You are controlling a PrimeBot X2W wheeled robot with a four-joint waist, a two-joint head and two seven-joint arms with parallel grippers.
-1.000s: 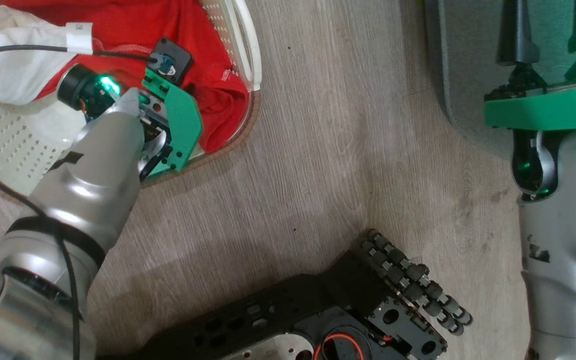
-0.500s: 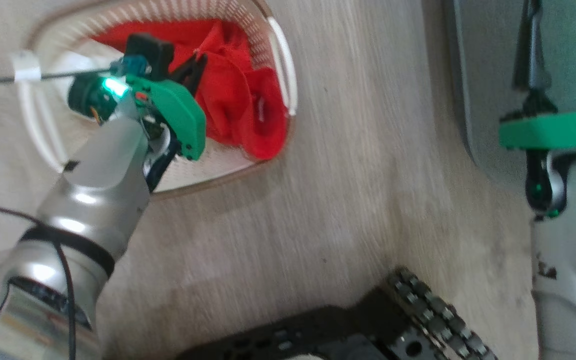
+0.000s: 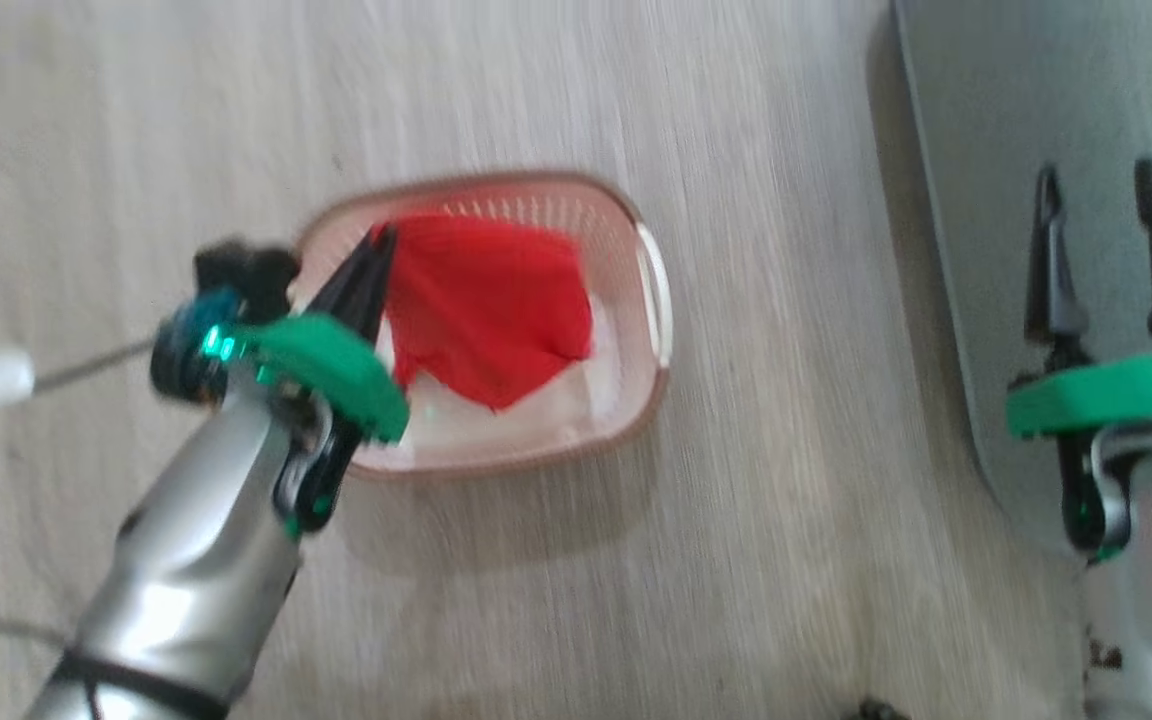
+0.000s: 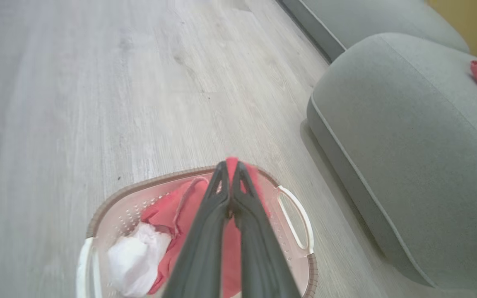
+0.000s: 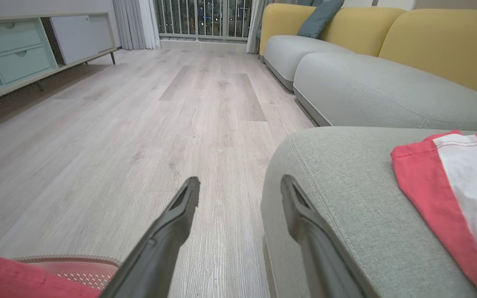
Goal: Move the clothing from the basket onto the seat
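Observation:
The cream basket stands on the wooden floor. My left gripper is shut on a fold of red clothing, which hangs from its tips over the basket. In the left wrist view the pinched clothing shows at the shut gripper, with a white piece lying in the basket. My right gripper stands open and holds nothing over the grey-green seat. Another red garment with a white band lies on the seat to the right of that gripper.
Bare wooden floor separates basket and seat. A black cable with a white tag trails left of my left arm. More grey seats with yellow backs stand behind, and a low drawer cabinet lines the far left wall.
My left gripper has shut on the red clothing and lifted it above the basket. The head camera has pulled back, so the basket appears smaller. The right gripper stays open.

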